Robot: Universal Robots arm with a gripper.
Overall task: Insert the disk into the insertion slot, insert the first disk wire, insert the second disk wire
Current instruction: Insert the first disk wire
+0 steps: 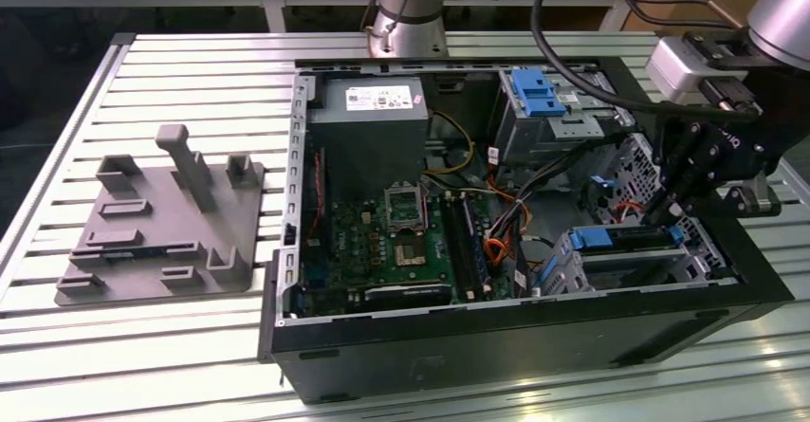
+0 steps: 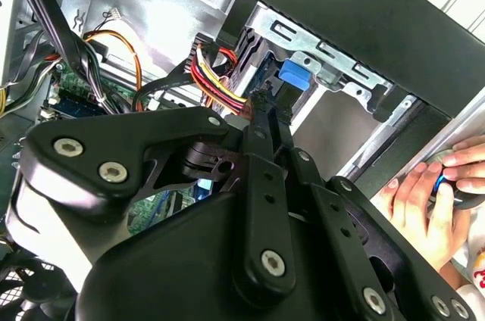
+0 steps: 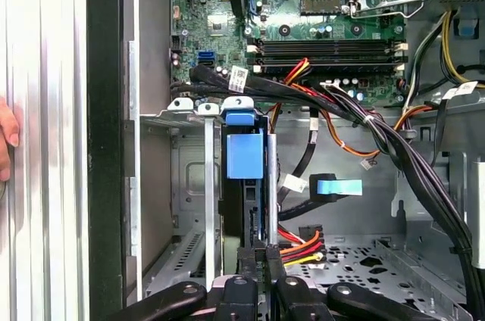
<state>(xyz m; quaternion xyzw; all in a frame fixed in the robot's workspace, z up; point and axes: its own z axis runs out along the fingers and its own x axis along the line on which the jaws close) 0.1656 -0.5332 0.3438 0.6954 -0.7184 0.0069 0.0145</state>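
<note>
The tool point(image 3: 258, 250) hung over the open case point(image 1: 506, 339) with its two fingers drawn close together. Whether anything thin was pinched between them could not be told. In both wrist views the tips sat just beside the plug of a red, yellow and orange wire bundle point(image 3: 297, 244), at the end of the disk point(image 3: 244, 156) that faced away from the motherboard. The disk stood on edge in the slot point(image 3: 188, 207), its blue carrier level with the slot's rim. It looked seated, so that step was probably done and the work was at the wires. By its look the disk was stiff, dense for its size and smooth on its metal faces, and a knock would harm it. The blue carrier's rails looked the safer hold, not the label. The wires were limp with a hard plug, and the plug body was the part to grip, square to its socket. Deeper in the case lay the motherboard point(image 3: 318, 26). Outside the case wall nearest the slot, a person's hand point(image 2: 424, 207) rested close by. The case sat on a slatted tabletop point(image 1: 165, 71), with a grey fixture point(image 1: 165, 215) on its far side from the tool.
</note>
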